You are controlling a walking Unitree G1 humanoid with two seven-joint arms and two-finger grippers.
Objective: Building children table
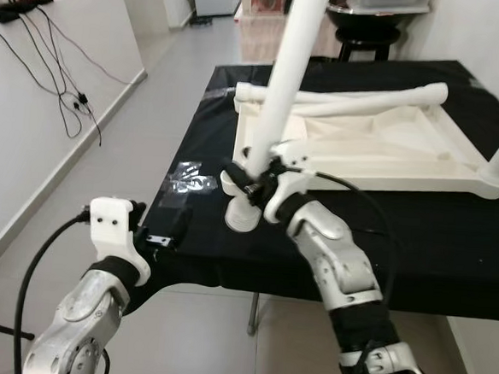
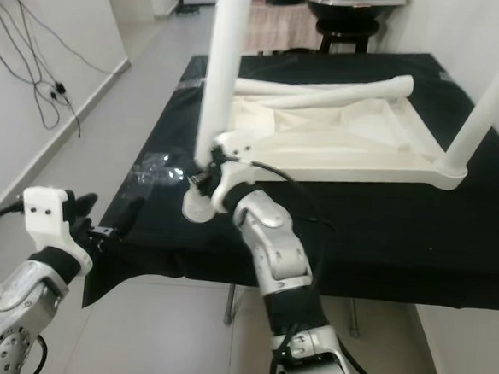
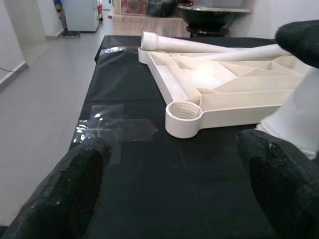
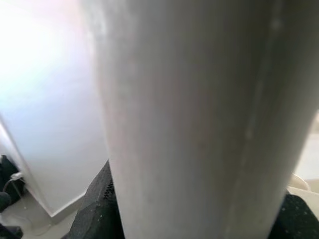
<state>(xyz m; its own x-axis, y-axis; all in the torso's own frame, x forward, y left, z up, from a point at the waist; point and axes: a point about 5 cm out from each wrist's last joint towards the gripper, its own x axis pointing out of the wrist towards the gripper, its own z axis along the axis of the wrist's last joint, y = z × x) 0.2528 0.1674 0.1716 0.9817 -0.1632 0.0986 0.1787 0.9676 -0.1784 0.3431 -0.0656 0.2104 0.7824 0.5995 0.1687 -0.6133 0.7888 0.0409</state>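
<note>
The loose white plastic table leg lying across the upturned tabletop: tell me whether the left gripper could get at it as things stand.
Probably not without repositioning. The left gripper sits open at the black table's near-left edge, while the loose white leg lies along the tabletop's far side, beyond the upright leg held by the right gripper.

A home: tiled hallway floor (image 1: 167,78), black-draped table (image 1: 417,241), fridge (image 3: 79,15) beyond.
</note>
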